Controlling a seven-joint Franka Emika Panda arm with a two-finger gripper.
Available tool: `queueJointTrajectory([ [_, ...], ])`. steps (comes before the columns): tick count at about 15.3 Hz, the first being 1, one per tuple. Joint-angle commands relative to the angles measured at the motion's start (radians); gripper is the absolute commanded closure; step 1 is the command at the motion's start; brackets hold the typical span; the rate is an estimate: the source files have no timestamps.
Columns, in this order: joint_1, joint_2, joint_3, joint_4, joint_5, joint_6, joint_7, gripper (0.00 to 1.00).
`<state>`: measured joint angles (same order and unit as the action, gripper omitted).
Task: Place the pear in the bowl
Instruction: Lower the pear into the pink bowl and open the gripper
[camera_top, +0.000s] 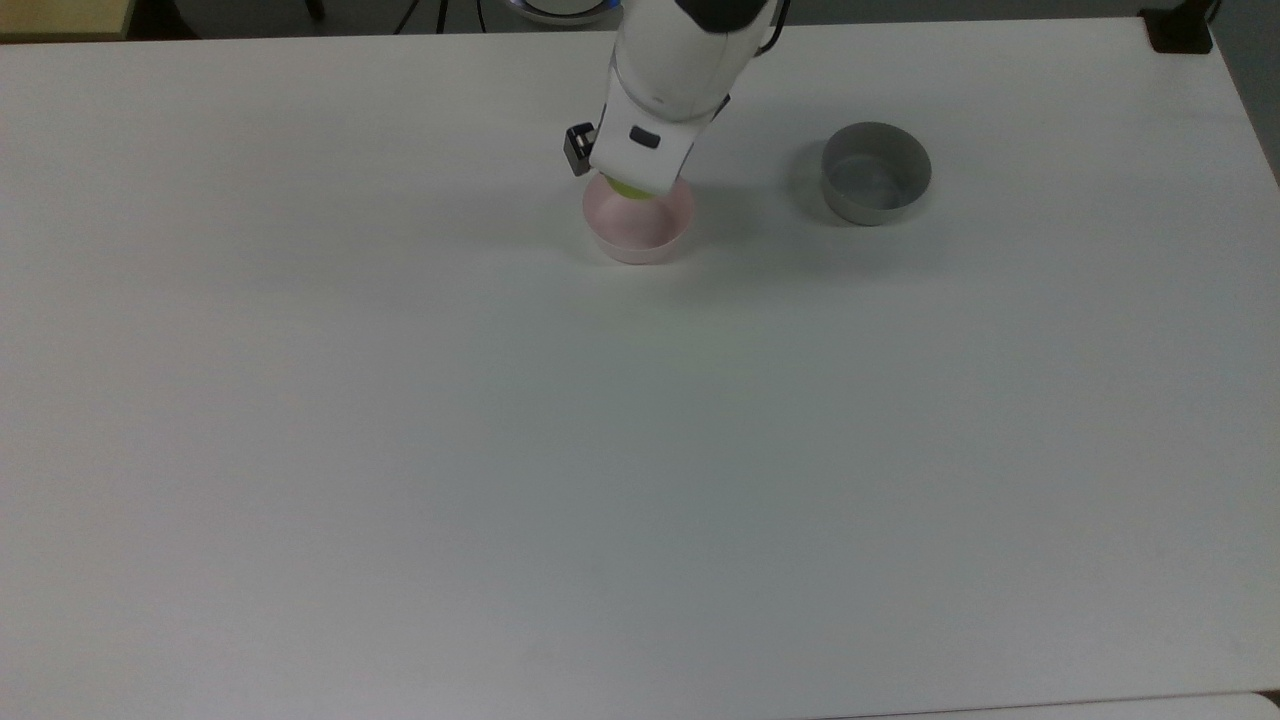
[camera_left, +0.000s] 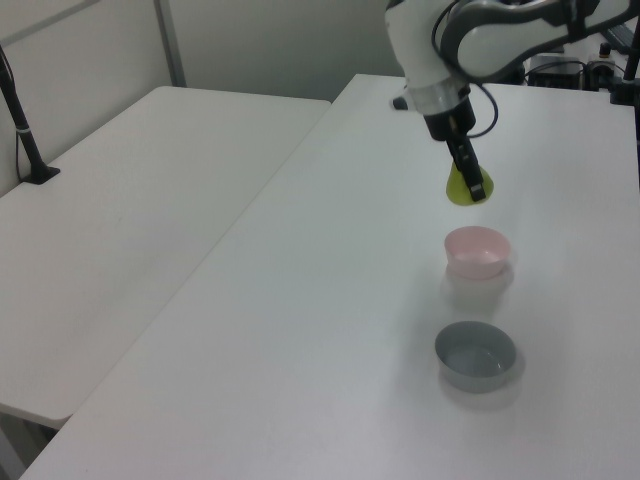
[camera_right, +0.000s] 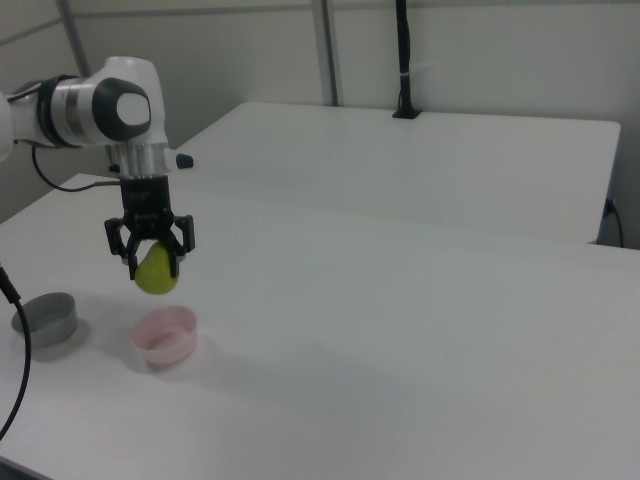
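My gripper (camera_right: 152, 262) is shut on the yellow-green pear (camera_right: 155, 276) and holds it in the air above the pale pink bowl (camera_right: 165, 335). In the left view the pear (camera_left: 459, 189) hangs a short way above the pink bowl (camera_left: 477, 251), with the gripper (camera_left: 470, 184) pinching it. From the top view the arm covers most of the pear (camera_top: 626, 190); a sliver shows over the far rim of the bowl (camera_top: 640, 240).
A grey round bowl (camera_top: 876, 172) stands on the white table (camera_top: 640, 450) to the top view's right of the pink one. A second white table (camera_left: 130, 190) lies alongside, with a black post (camera_left: 22, 120) on it.
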<state>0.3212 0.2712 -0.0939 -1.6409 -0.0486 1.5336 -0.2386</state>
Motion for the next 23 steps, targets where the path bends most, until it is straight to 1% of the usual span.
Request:
queueJointTrajectory([
  [1,0.032,0.051,-0.012,-0.004,0.0,-0.001,0.018,0.76],
  [5,0.032,0.083,-0.012,-0.023,-0.002,0.025,0.016,0.76],
  [8,0.041,0.105,-0.012,-0.046,-0.02,0.034,0.018,0.75],
  [11,0.039,0.129,-0.012,-0.048,-0.02,0.045,0.018,0.67],
  [12,0.039,0.129,-0.012,-0.048,-0.02,0.054,0.018,0.61],
  [14,0.039,0.129,-0.012,-0.05,-0.02,0.057,0.018,0.44],
  [16,0.039,0.129,-0.012,-0.05,-0.02,0.056,0.022,0.22],
  [17,0.039,0.129,-0.012,-0.048,-0.02,0.056,0.034,0.07],
  [18,0.039,0.129,-0.012,-0.048,-0.02,0.056,0.044,0.0],
  [23,0.039,0.12,-0.012,-0.042,-0.019,0.048,0.047,0.0],
])
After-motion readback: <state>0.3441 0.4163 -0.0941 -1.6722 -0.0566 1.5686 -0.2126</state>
